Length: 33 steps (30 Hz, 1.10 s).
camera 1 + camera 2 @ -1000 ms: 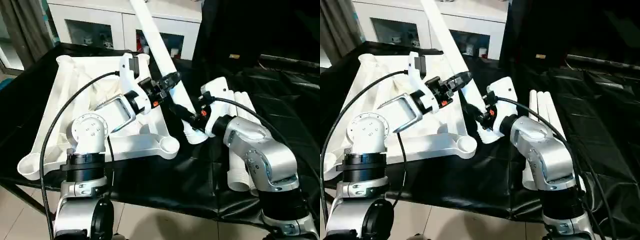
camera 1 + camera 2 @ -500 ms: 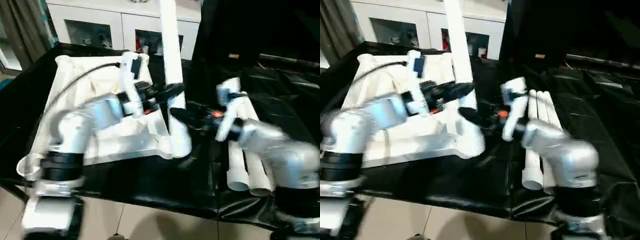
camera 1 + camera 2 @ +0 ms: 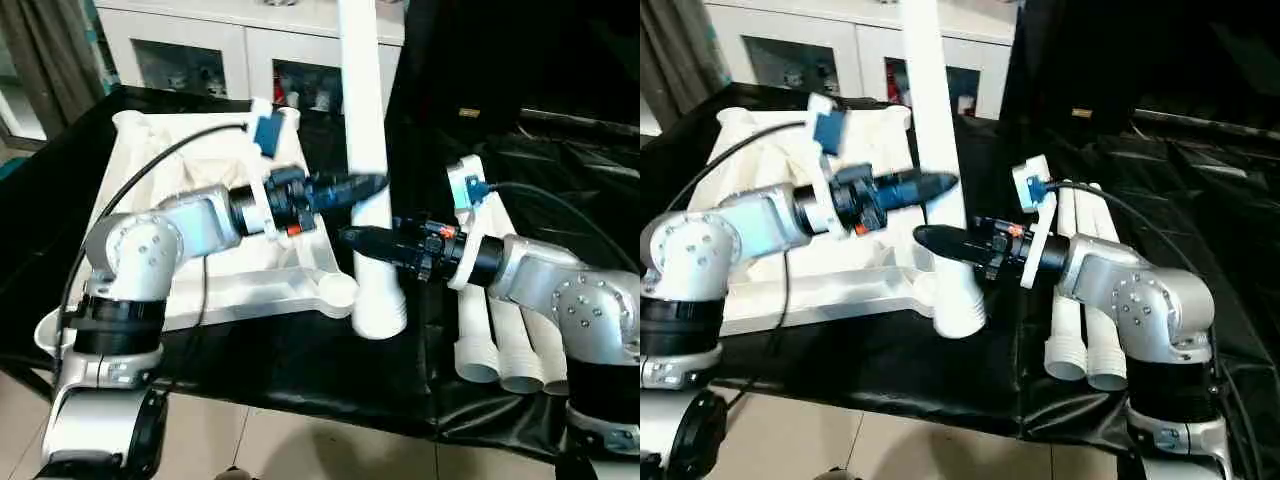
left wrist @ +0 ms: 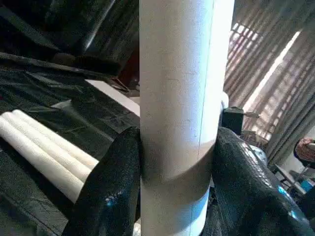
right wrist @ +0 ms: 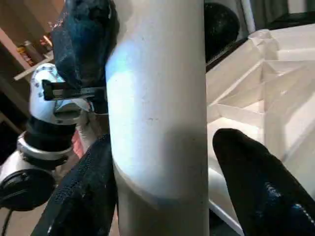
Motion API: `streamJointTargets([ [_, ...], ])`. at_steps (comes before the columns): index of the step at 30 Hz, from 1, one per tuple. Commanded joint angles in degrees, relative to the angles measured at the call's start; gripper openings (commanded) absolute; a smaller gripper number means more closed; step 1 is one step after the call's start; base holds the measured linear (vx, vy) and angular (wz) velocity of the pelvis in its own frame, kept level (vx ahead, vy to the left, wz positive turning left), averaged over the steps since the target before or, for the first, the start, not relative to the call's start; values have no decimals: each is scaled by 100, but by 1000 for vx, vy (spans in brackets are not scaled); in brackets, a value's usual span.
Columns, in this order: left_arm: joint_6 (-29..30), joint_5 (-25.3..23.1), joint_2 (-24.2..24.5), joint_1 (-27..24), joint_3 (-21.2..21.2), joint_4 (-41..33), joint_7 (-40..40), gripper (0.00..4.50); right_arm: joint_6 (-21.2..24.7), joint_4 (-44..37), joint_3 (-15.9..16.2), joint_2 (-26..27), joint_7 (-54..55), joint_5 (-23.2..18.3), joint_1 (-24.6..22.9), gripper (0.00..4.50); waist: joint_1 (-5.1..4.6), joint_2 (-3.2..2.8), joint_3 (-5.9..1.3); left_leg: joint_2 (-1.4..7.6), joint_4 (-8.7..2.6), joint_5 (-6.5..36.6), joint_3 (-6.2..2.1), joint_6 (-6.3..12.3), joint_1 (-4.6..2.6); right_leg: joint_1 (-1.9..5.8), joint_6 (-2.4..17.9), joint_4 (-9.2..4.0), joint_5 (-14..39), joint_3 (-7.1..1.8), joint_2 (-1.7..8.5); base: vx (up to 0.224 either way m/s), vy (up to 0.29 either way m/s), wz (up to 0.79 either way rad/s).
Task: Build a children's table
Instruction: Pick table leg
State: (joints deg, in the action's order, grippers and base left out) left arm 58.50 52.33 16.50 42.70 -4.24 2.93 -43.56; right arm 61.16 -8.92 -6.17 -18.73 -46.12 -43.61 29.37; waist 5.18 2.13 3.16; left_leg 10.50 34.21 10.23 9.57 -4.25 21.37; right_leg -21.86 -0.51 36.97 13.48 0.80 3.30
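The white tabletop point(image 3: 190, 160) lies upside down on the black cloth, ribs up, with a round corner socket point(image 3: 340, 292) at its near right. One white leg point(image 3: 365, 120) stands almost upright, its flared lower end point(image 3: 378, 312) just right of that socket. My left gripper point(image 3: 368, 185) is shut on the leg at mid-height; its black fingers point(image 4: 110, 189) clamp both sides of the tube. My right gripper point(image 3: 352, 238) is shut on the same leg a little lower, fingers point(image 5: 256, 191) on either side. Whether the flared end touches the cloth I cannot tell.
Three more white legs point(image 3: 500, 335) lie side by side on the black cloth point(image 3: 300, 365) at the right, ends near the table's front edge. A white glass-door cabinet point(image 3: 200, 50) stands behind. Tiled floor point(image 3: 300, 450) shows below the front edge.
The leg has swung from a lean to the left to almost upright, and its flared end has come nearer, beside the corner socket. Both grippers stayed shut on it.
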Motion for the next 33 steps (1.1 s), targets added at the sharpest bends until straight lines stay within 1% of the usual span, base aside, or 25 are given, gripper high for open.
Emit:
streamJointTargets([
  [1,35,306,-30,208,-96,-138,-251,186,157,101,65,-101,67,45,9,272,28,11,-372,157,-355,375,-11,-100,-68,296,1220,-412,-219,-184,334,0,0,0],
  [3,38,311,-7,214,-101,-101,-268,186,174,69,169,-184,-8,31,-20,259,34,-1,-368,159,-360,372,-14,-100,-69,292,1208,-413,-183,-181,333,0,0,0],
  [4,39,309,-4,215,-103,-94,-273,186,172,63,194,-202,-21,37,-28,246,35,8,-367,160,-360,368,-15,-107,-70,291,1194,-416,-165,-181,332,0,0,0],
  [5,48,311,-2,218,-110,-79,-277,186,171,47,233,-231,-44,44,-47,235,38,2,-369,160,-361,360,-15,-123,-71,291,1187,-412,-176,-180,333,0,0,0],
  [9,76,313,18,232,-136,-36,-310,186,168,19,341,-300,-57,49,-75,216,46,6,-369,160,-360,359,-15,-128,-67,294,1183,-410,-195,-182,338,0,0,0],
  [10,83,299,24,237,-146,-19,-322,186,151,13,387,-326,-59,75,-88,205,46,-6,-368,158,-359,379,-14,-145,-68,292,1174,-414,-169,-182,335,0,0,0],
  [11,88,289,27,241,-153,-6,-331,186,138,11,417,-342,-59,92,-95,197,49,-3,-368,160,-358,375,-13,-146,-71,290,1169,-413,-181,-184,333,0,0,0],
  [12,88,277,28,244,-159,12,-335,186,91,6,478,-366,-47,139,-111,193,50,-15,-372,159,-358,360,-17,-145,-69,291,1174,-408,-201,-183,337,0,0,0],
  [14,62,243,23,245,-149,35,-328,186,15,9,546,-372,14,202,-132,190,47,-2,-369,155,-358,370,-14,-149,-67,292,1178,-412,-210,-181,330,0,0,0],
  [15,42,222,21,244,-139,44,-327,186,-45,15,581,-354,70,256,-138,189,51,-25,-370,156,-357,384,-16,-159,-69,288,1183,-410,-195,-182,335,0,0,0],
  [16,40,220,21,244,-138,45,-327,186,-51,15,584,-352,76,261,-138,189,45,-19,-372,157,-355,391,-14,-161,-69,287,1185,-414,-198,-184,334,0,0,0],
  [17,-3,186,2,237,-136,54,-306,186,-148,53,628,-285,217,377,-130,188,51,-42,-375,158,-356,382,-20,-170,-70,288,1198,-404,-234,-182,334,0,0,0],
  [18,-33,167,-20,234,-146,60,-280,186,-209,94,654,-227,335,469,-114,188,38,-26,-374,156,-358,389,-17,-180,-65,287,1205,-408,-254,-180,332,0,0,0],
  [19,-33,167,-20,234,-146,60,-280,186,-209,94,654,-227,335,469,-114,188,38,-26,-374,156,-358,389,-17,-180,-65,287,1205,-408,-254,-180,332,0,0,0],
  [20,-65,123,-80,212,-159,66,-179,186,-343,161,724,-130,581,660,-97,188,34,-32,-374,160,-361,414,-21,-200,-70,285,1215,-412,-251,-177,335,0,0,0],
  [21,-107,67,-112,198,-146,63,-112,186,-404,174,758,-94,670,734,-94,188,28,-58,-371,156,-365,447,-24,-222,-74,284,1212,-410,-206,-177,334,0,0,0],
  [22,-133,33,-131,189,-138,61,-70,186,-443,181,780,-71,725,780,-92,188,22,-53,-375,165,-365,459,-24,-235,-77,279,1209,-412,-210,-178,333,0,0,0],
  [23,-181,-129,-246,202,-147,136,280,242,-530,212,808,29,917,876,-80,188,18,-44,-374,169,-369,445,-26,-249,-73,290,1206,-411,-250,-178,335,0,0,0],
  [24,-172,-152,-320,217,-185,191,449,256,-561,224,811,72,992,902,-76,188,12,-49,-376,167,-364,431,-23,-261,-75,288,1221,-408,-328,-181,332,0,0,0],
  [26,-165,-121,-454,210,-251,219,647,262,-629,244,818,157,1138,947,-66,187,24,-43,-379,154,-357,403,-18,-280,-77,294,1221,-407,-408,-185,329,0,0,0],
  [27,-209,-147,-527,180,-245,166,748,277,-650,262,812,211,1219,966,-57,187,33,-46,-385,148,-357,385,-23,-277,-74,303,1213,-402,-420,-182,326,0,0,0],
  [28,-372,-346,-700,142,-180,98,1053,293,-722,310,824,299,1347,1058,-30,187,28,-41,-383,153,-362,385,-29,-272,-63,312,1201,-400,-444,-181,327,0,0,0],
  [29,-443,-426,-774,123,-134,79,1142,300,-755,335,835,330,1379,1092,-14,187,19,-36,-374,167,-369,441,-32,-274,-60,309,1191,-420,-413,-181,335,0,0,0],
  [32,-526,-492,-885,93,-71,65,1181,302,-835,387,879,376,1441,1145,13,187,21,-29,-384,151,-360,361,-28,-221,-53,323,1140,-406,-504,-186,327,0,0,0],
  [33,-540,-503,-923,85,-69,54,1204,302,-848,385,888,379,1456,1156,10,187,18,-13,-382,150,-359,364,-26,-211,-52,322,1132,-411,-500,-185,325,0,0,0],
])
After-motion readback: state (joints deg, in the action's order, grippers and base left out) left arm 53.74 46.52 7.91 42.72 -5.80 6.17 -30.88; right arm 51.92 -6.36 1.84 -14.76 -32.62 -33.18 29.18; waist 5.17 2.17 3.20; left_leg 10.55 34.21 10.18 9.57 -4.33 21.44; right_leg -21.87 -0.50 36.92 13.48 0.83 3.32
